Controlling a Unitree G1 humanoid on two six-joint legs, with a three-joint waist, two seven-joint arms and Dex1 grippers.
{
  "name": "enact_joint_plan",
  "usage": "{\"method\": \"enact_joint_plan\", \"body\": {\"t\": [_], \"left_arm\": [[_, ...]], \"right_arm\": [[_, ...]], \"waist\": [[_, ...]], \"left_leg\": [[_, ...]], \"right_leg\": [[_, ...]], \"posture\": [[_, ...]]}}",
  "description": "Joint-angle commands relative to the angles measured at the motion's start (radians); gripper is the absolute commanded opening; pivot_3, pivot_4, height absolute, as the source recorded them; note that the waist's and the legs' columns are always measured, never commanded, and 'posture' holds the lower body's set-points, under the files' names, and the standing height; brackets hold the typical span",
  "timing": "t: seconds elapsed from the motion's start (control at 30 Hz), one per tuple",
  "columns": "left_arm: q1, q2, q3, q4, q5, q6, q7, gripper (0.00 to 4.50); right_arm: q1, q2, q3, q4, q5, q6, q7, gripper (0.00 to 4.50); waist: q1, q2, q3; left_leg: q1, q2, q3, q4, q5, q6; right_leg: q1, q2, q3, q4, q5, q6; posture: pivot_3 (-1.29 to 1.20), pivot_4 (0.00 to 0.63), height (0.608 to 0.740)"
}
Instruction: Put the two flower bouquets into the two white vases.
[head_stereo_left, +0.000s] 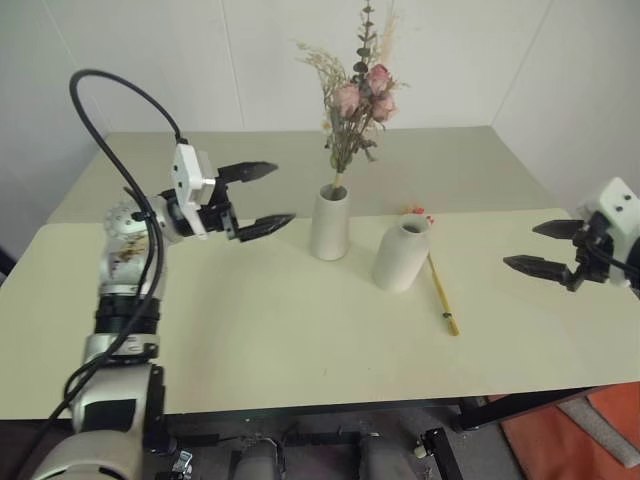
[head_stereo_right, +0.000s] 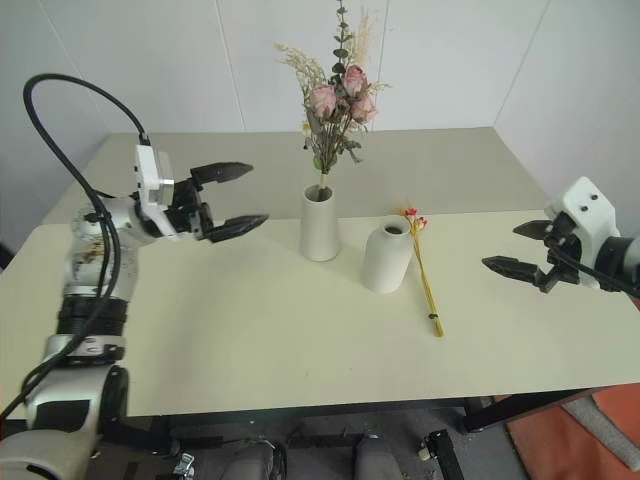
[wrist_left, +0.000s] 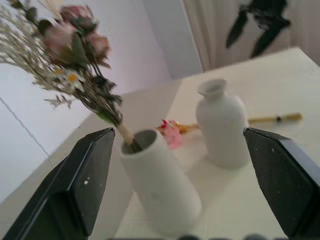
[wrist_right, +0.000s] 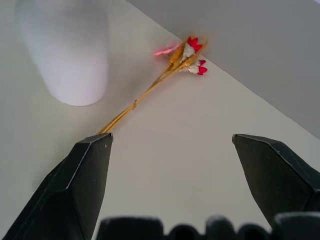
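Note:
The bushy bouquet of pink roses (head_stereo_left: 358, 100) stands with its stems in the tapered white vase (head_stereo_left: 330, 222). Just right of it is the bottle-shaped white vase (head_stereo_left: 402, 255), with nothing in it. The slim yellow stalk (head_stereo_left: 440, 290) lies flat on the table beside that vase, its pink-red tips (wrist_right: 192, 50) at the far end. My left gripper (head_stereo_left: 283, 193) hovers open, a little left of the tapered vase and pointing at it. My right gripper (head_stereo_left: 520, 246) is open above the table, well to the right of the stalk. Both vases (wrist_left: 160, 185) (wrist_left: 222, 125) sit between the left fingers in the left wrist view.
The vases stand on the near cream table (head_stereo_left: 250, 340), close to the seam with a second table (head_stereo_left: 200, 170) behind it. White walls close the back and right. An orange mat (head_stereo_left: 600, 420) lies on the floor at the lower right.

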Motion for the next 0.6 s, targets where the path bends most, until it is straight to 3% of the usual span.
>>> {"method": "enact_joint_plan", "body": {"t": [0.03, 0.27, 0.6], "left_arm": [[0.054, 0.1, -0.011, -0.14, -0.032, 0.131, -0.045, 4.48], [0.192, 0.228, -0.002, -0.289, -0.051, 0.178, -0.092, 4.48], [0.253, 0.287, 0.031, -0.397, -0.108, 0.226, -0.084, 4.48]], "right_arm": [[-0.159, 0.042, 0.15, 0.1, -0.095, 0.137, -0.018, 4.5], [-0.402, 0.185, 0.313, 0.356, -0.19, 0.19, 0.025, 4.5], [-0.519, 0.316, 0.385, 0.593, -0.306, 0.14, 0.027, 4.5]], "waist": [[0.0, 0.0, 0.0], [0.015, 0.0, 0.0], [0.012, 0.0, 0.0]], "left_leg": [[0.0, 0.0, 0.0, 0.0, 0.0, 0.0], [-0.006, 0.0, 0.001, 0.0, 0.0, 0.0], [-0.006, 0.0, 0.002, 0.0, 0.0, 0.0]], "right_leg": [[-0.001, 0.0, 0.0, 0.0, 0.0, 0.0], [-0.006, 0.0, 0.0, 0.0, 0.002, -0.003], [-0.006, 0.0, 0.0, 0.0, 0.002, -0.003]], "posture": [[0.0, 0.15, 0.74], [0.0, 0.15, 0.74], [0.0, 0.15, 0.74]]}}
